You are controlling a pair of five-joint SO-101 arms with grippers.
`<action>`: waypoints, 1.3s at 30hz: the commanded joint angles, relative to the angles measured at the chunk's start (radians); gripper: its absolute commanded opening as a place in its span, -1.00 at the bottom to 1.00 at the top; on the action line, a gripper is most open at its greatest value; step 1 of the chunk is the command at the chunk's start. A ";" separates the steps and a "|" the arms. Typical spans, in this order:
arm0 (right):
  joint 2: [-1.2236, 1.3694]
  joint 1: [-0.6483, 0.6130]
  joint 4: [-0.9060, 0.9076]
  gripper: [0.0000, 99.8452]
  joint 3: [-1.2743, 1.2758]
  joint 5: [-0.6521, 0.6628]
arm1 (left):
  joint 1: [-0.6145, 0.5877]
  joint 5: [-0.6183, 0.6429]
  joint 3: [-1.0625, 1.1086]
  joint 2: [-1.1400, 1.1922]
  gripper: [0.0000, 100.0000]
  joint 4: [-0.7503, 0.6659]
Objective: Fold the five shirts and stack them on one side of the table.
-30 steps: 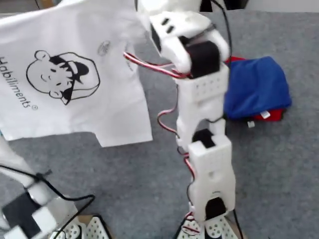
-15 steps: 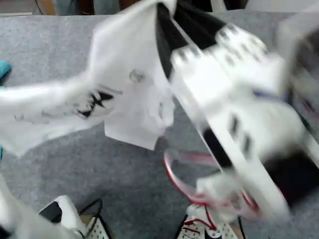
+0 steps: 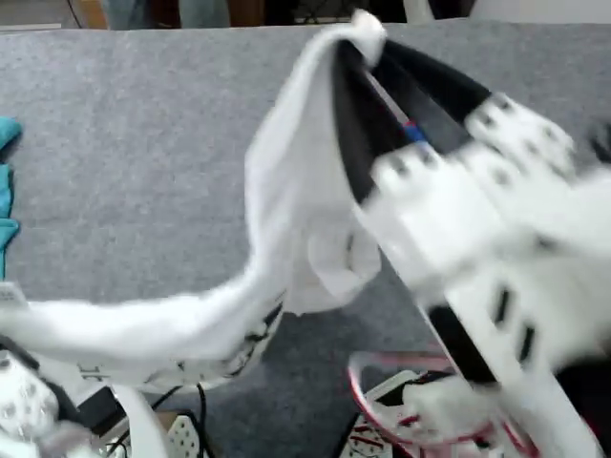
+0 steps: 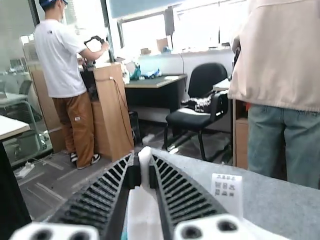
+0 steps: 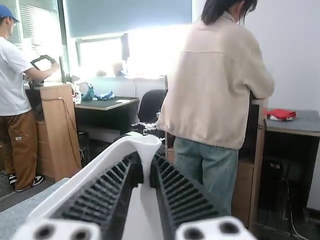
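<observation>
1. The left gripper (image 4: 142,156) is closed. Its ribbed black jaws pinch a fold of the white shirt (image 3: 286,210), and the cloth fills the narrow slot between them and pokes out past the tips.
2. The right gripper (image 5: 145,146) is clamped tight too. White fabric of the same shirt is pressed between its jaws and curls over their tips.
3. In the high view the shirt hangs clear of the grey table (image 3: 143,114), strung between the two arms. One end is bunched at the right arm's jaw tips, up near the table's far edge. From there the cloth falls in a loose, twisted band down and across to the near left corner, where the left arm has it.
4. Black print (image 3: 253,339) shows on the low, near part of the shirt.
5. A small white label (image 4: 226,187) sits just beside the left gripper's jaws, above the table; whether it belongs to the shirt I cannot tell.
6. A teal cloth (image 3: 6,181) lies at the table's left edge, well apart from the raised end of the shirt.
</observation>
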 commanded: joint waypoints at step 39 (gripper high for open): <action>-0.047 -0.014 -0.405 -0.97 0.601 0.112 | -0.038 0.123 0.877 -0.322 -0.94 -0.766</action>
